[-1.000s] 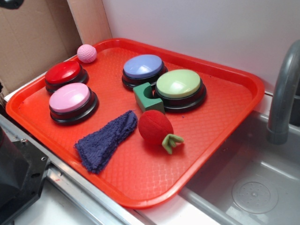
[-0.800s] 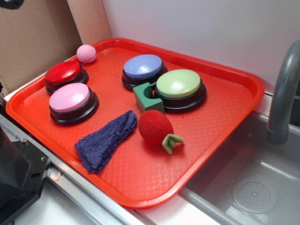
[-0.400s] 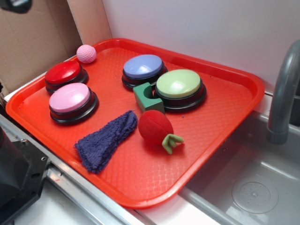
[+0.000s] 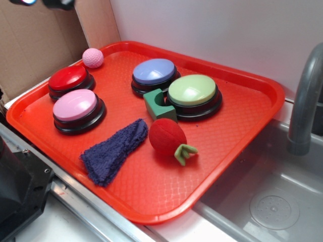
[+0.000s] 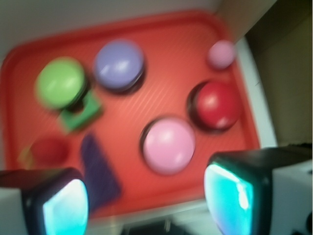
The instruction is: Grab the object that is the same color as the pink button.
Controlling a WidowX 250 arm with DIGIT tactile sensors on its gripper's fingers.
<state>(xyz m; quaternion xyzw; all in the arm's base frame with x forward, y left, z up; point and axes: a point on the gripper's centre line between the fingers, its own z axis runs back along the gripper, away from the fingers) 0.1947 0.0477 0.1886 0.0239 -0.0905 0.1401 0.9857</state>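
Note:
The small pink dimpled ball [image 4: 93,57] lies in the red tray's far left corner; in the blurred wrist view it shows at the upper right [image 5: 221,54]. The pink button [image 4: 75,106] stands on the tray's left side, in front of the red button [image 4: 68,79]; it also shows in the wrist view [image 5: 169,144]. My gripper [image 5: 146,203] is open and empty, high above the tray's left side. In the exterior view only a dark bit of it [image 4: 48,3] shows at the top left edge.
On the red tray [image 4: 242,126] are also a lavender-blue button [image 4: 154,71], a green button [image 4: 193,91], a green block [image 4: 157,104], a red plush ball with green stem [image 4: 168,137] and a purple cloth [image 4: 113,151]. Cardboard stands at the left, a sink and faucet [image 4: 305,101] at the right.
The gripper's dark tip at the top left edge of the exterior view has shifted right. Nothing on the tray has moved.

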